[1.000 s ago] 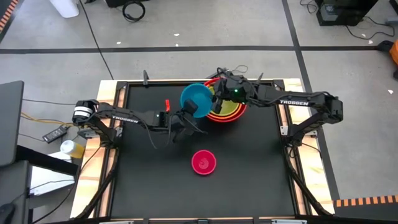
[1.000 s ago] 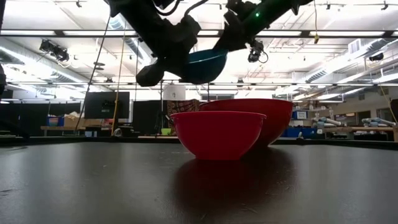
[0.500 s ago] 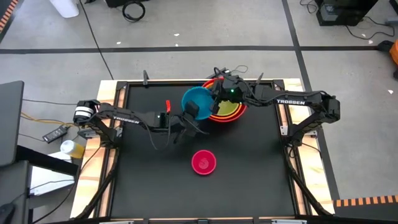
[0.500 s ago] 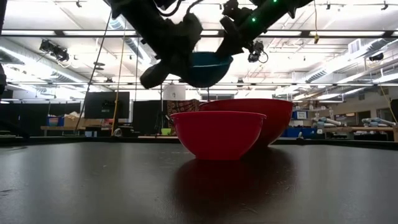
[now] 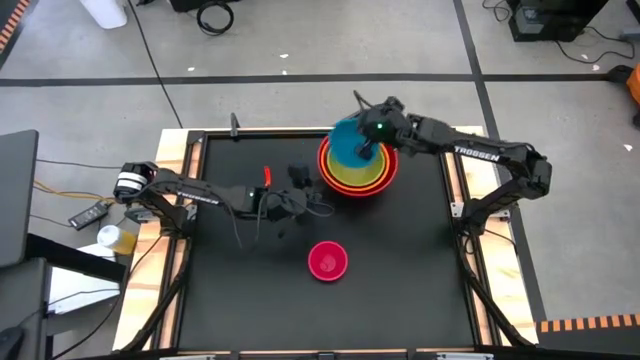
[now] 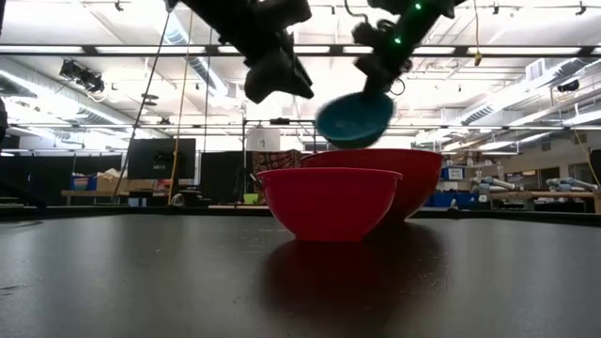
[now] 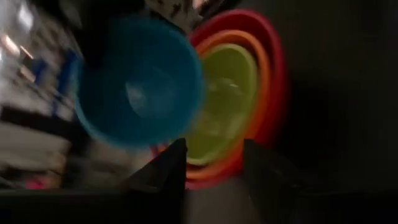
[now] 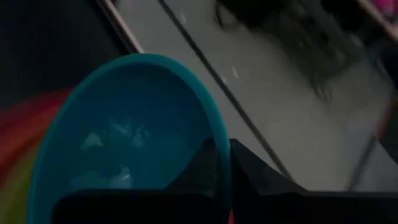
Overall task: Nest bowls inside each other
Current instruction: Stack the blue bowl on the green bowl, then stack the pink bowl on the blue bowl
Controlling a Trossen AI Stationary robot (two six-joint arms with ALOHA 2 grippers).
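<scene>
A blue bowl (image 5: 347,140) hangs in the air over the far left part of a stack of three nested bowls: red (image 5: 322,165) outermost, orange (image 5: 362,189), yellow-green (image 5: 368,172) innermost. My right gripper (image 5: 366,150) is shut on the blue bowl. My left gripper (image 5: 300,180) stands open a little left of the stack, nothing between its fingers (image 7: 171,168). A magenta-pink bowl (image 5: 328,261) sits upright on the black table nearer the front. My right gripper pinches the blue bowl's rim (image 8: 221,140), one finger (image 8: 202,165) inside the bowl and the other (image 8: 252,171) outside. The fingers slant down from the table's right. The bowl hangs clear above the stack (image 6: 355,119), mouth up and slightly tilted.
The table (image 5: 230,290) has a raised wooden frame (image 5: 182,160) round it. A small red part is fixed to the left arm. Bare black table lies left and right of the magenta-pink bowl.
My left gripper has let go of the blue bowl and drawn back toward the table's left, rolling as it went. My right gripper has taken the bowl by its rim and carried it toward the right and far edge, from beside the stack to above it.
</scene>
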